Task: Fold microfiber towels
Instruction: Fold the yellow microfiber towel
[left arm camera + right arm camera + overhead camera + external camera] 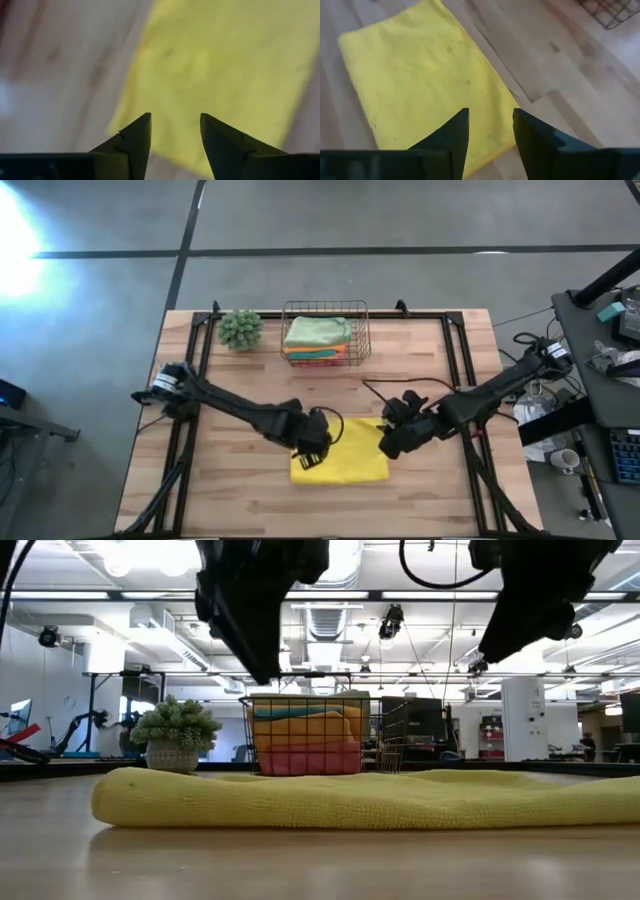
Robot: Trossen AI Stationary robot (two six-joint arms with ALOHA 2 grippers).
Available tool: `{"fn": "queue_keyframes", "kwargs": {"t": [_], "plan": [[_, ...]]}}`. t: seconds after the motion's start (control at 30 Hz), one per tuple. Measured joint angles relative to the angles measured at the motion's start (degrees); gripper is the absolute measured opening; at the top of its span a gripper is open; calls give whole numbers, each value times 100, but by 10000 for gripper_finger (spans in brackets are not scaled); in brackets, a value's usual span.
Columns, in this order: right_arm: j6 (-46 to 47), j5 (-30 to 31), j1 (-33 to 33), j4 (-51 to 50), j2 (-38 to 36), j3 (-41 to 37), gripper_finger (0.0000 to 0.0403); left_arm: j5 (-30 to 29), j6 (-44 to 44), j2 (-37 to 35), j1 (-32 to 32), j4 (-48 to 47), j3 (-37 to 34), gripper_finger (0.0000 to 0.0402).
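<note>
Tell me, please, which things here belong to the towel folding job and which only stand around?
Job:
- yellow towel, folded on the table
- folded towels in the basket
- left claw and right claw, both open above the yellow towel

Standing around:
- wire basket
- small green plant

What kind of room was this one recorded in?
Probably a robotics lab or workshop in an open industrial space. The low view shows exposed ducts and strip lights overhead, the high view a bare concrete floor and a cluttered desk beside the wooden table.
</note>
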Motion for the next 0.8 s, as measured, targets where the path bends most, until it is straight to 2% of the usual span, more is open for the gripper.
{"fn": "queue_keyframes", "kwargs": {"t": [0.23,0.43,0.8], "plan": [[-164,-196,-19,1126,-23,-764,134,201,-141,-16,-290,1766,-683,139],[-360,-639,-300,1864,221,-1096,116,262,-800,-18,-550,2270,-1196,122],[-1204,-1431,-843,1988,1219,-934,65,717,-1696,-24,-726,2969,-1571,87]]}}
